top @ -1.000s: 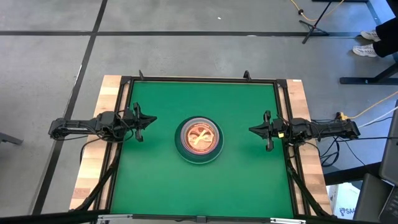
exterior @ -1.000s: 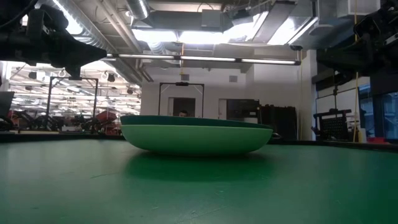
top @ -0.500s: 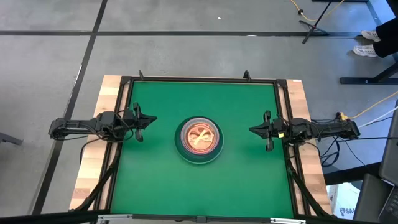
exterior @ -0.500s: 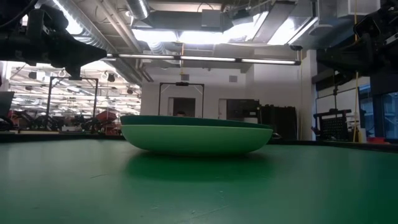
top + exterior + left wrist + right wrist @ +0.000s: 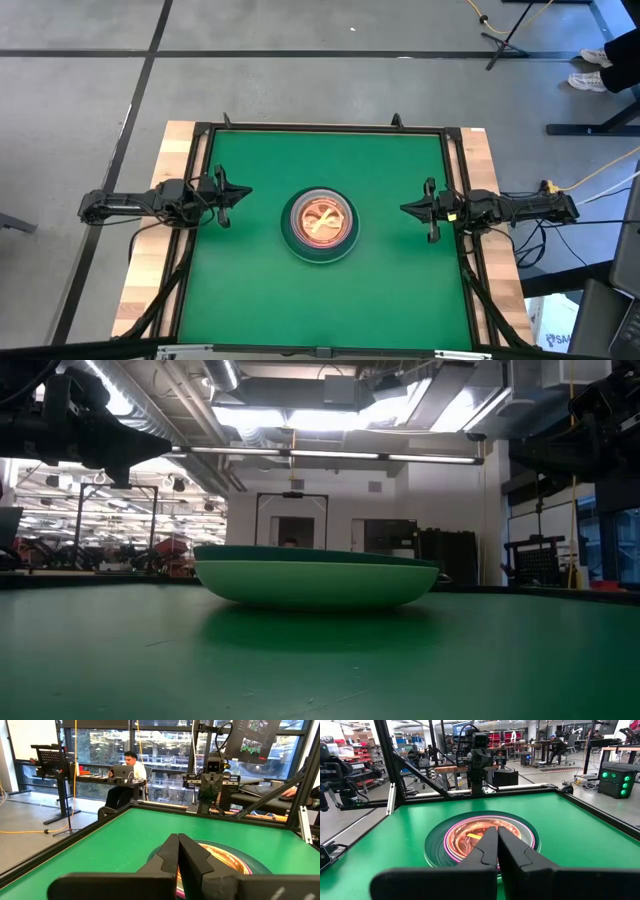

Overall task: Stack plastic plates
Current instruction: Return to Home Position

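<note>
The plastic plates stand in one nested pile (image 5: 320, 225) at the middle of the green table, its base on the mat. The dark green plate rim (image 5: 432, 845) rings the pink plate (image 5: 532, 837), with translucent small ones (image 5: 475, 832) inside. From the low view the light green plate (image 5: 315, 582) sits at the bottom, the dark green rim (image 5: 320, 554) above it. My left gripper (image 5: 246, 193) is shut and hovers at the table's left side, pointing at the pile. My right gripper (image 5: 404, 209) is shut at the right side, also pointing at the pile. Neither touches anything.
A black frame (image 5: 320, 128) borders the green mat, with wooden strips (image 5: 150, 260) outside it. Open mat lies all around the pile. People sit at desks (image 5: 125, 770) in the room beyond the table.
</note>
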Available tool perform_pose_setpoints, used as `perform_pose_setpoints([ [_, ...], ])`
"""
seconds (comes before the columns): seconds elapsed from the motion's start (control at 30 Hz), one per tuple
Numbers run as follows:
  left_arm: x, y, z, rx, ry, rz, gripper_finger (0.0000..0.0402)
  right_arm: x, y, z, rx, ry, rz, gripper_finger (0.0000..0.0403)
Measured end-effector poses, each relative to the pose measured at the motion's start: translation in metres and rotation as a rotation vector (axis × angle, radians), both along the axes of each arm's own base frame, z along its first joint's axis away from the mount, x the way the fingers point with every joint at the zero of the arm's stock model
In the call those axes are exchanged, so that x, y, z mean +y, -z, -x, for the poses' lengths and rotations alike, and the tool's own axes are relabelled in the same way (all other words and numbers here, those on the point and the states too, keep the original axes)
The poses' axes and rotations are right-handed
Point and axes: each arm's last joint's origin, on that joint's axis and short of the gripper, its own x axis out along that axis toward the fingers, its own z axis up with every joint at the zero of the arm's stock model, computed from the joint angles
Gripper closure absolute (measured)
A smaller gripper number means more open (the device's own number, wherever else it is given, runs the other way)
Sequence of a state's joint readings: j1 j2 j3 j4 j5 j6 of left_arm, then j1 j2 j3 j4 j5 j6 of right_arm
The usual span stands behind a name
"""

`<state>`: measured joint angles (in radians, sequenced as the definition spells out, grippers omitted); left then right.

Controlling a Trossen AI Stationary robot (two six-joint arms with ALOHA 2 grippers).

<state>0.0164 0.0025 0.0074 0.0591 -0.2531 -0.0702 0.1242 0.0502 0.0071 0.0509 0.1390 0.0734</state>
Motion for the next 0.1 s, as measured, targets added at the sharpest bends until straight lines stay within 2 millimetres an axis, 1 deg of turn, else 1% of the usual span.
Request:
perform_pose_setpoints([
  [0.1, 0.0000, 0.0000, 0.0000, 0.000, 0.000, 0.000, 0.0400, 0.0000, 0.0000, 0.0000, 0.000, 0.000, 0.000, 0.0402],
])
